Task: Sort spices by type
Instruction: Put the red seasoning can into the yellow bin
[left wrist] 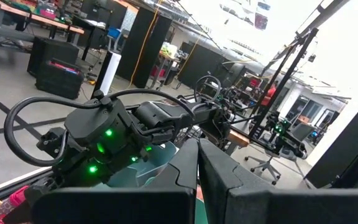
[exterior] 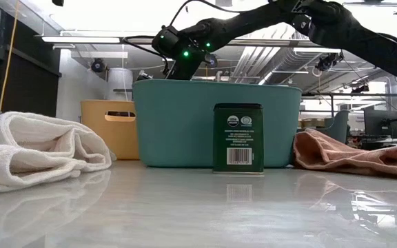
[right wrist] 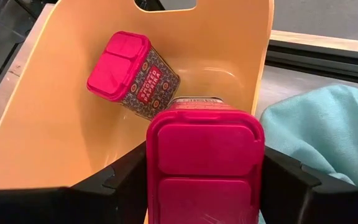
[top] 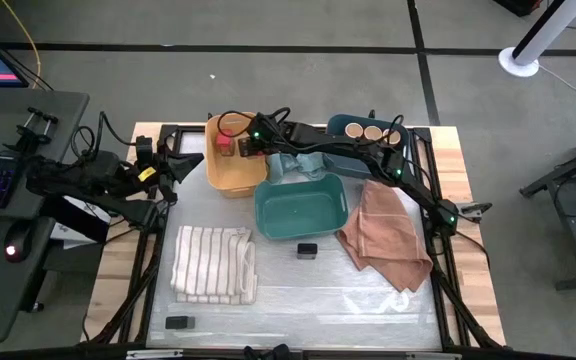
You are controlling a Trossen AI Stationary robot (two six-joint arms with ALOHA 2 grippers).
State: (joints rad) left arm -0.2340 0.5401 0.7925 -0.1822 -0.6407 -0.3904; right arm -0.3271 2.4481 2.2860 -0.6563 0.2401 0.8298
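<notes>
Held red-topped jar (right wrist: 204, 165): red lid toward wrist camera, long axis along fingers, over yellow bin (right wrist: 55, 124) | right gripper (right wrist: 205, 180): reaches far-left, fingers clamp jar sides | left gripper (top: 190, 160): fingers closed, empty, left edge.

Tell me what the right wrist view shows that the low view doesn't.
Only the right wrist view shows the right gripper shut on a red-topped square jar over the yellow bin, with a second red-topped jar lying inside. Only the low view shows the dark green rectangular tin standing before the teal bin, plus the white folded cloth and pink cloth. Both share the yellow bin.
</notes>
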